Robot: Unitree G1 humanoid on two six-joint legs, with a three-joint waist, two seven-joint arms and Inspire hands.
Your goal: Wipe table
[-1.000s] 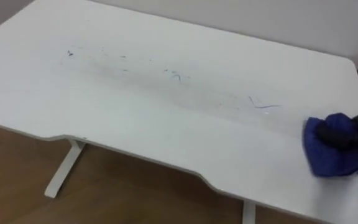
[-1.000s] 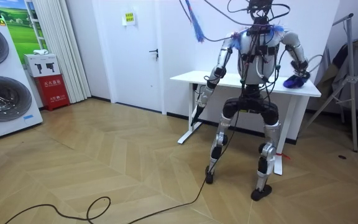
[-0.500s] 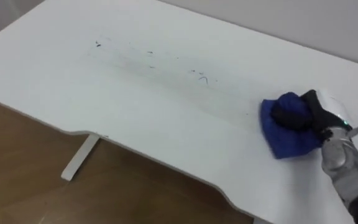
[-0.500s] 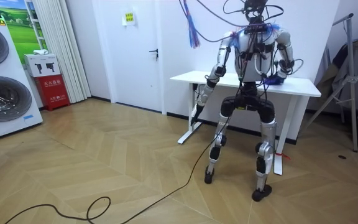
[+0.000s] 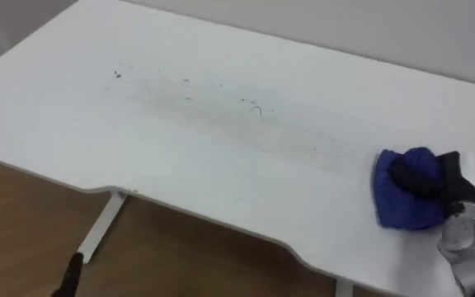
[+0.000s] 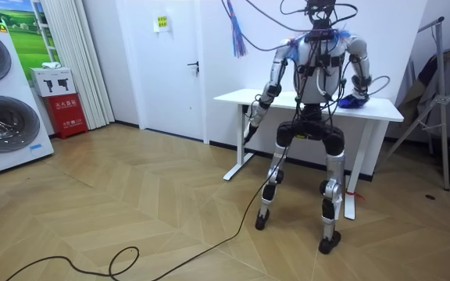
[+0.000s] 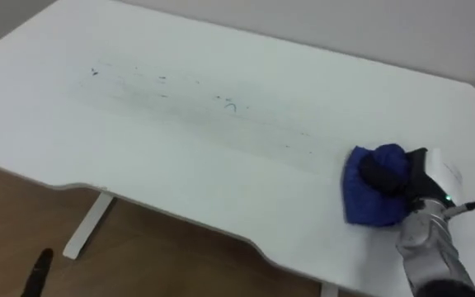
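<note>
1. The right robot hand [image 5: 447,175] is resting on the right end of the counter [image 5: 221,186], not far from its front edge. Its dark fingers [image 5: 415,173] are curling into the blue cloth [image 5: 402,205] and gripping it.
2. The blue cloth is lying bunched under these fingers and a little to their left. It is touching the counter, so the task's thing is already in the robot hand and on the surface.
3. Going outward from the cloth, the pen marks [image 5: 254,107] are lying to the left of it and a little farther from the robot. They are forming one long thin band that runs away toward the far left part of the counter and ends near a small dark spot [image 5: 118,74].
4. In my judgement the coming stroke is depending on this band. The cloth needs to be travelling leftward and slightly away from the robot, along the long axis of the band, not across it.
5. The left robot hand [image 5: 72,274] is hanging below the front edge at the left, over the wooden floor [image 5: 23,239]. It is open. It is nearer to the left end of the marks, but the cloth is with the right robot hand.
</note>
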